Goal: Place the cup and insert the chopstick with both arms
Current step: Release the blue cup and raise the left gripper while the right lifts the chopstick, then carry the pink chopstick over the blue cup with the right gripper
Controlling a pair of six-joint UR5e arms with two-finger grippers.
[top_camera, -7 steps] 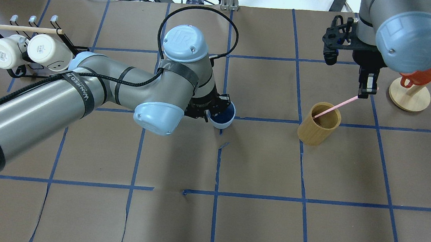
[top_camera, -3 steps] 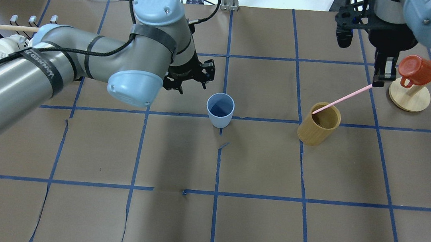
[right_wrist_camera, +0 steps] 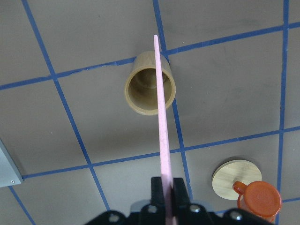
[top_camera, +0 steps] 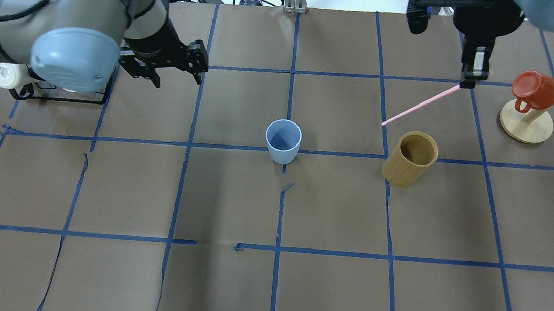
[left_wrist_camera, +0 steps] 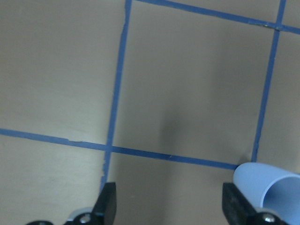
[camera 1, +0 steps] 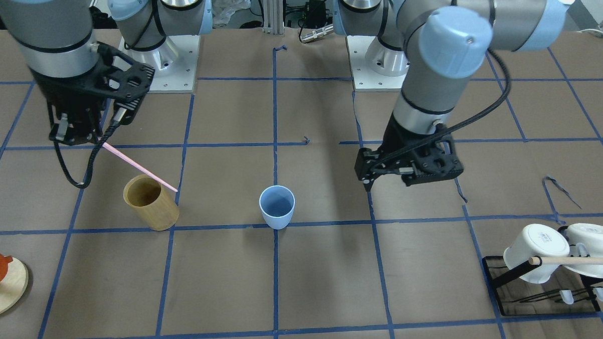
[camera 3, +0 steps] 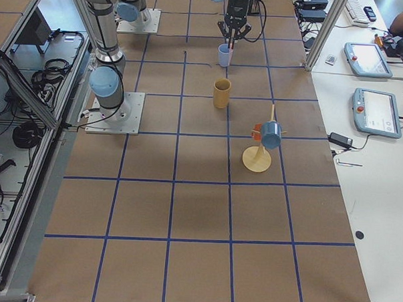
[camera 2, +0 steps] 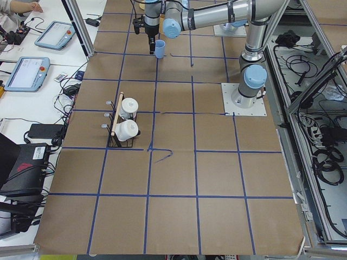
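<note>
The light-blue cup [top_camera: 283,140] stands upright and empty near the table's middle; it also shows in the front view [camera 1: 277,206]. My left gripper [top_camera: 171,59] is open and empty, raised well to the cup's left; its wrist view shows the spread fingers [left_wrist_camera: 107,202] and the cup's rim [left_wrist_camera: 265,183] at the lower right. My right gripper [top_camera: 470,78] is shut on the top end of the pale-pink chopstick [top_camera: 421,106]. The stick slants down with its free tip above and just left of the bamboo holder [top_camera: 410,158], outside it. The wrist view shows the chopstick [right_wrist_camera: 160,117] over the holder [right_wrist_camera: 150,84].
A red mug [top_camera: 536,90] hangs on a wooden mug tree [top_camera: 526,125] at the right. A black rack [camera 1: 511,277] with two white mugs [camera 1: 535,251] and a wooden rod stands at the robot's left side. Blue tape lines cross the brown table cover.
My left gripper let go of the cup and drew back up and to the left. My right gripper rose and pulled the chopstick's tip out of the bamboo holder.
</note>
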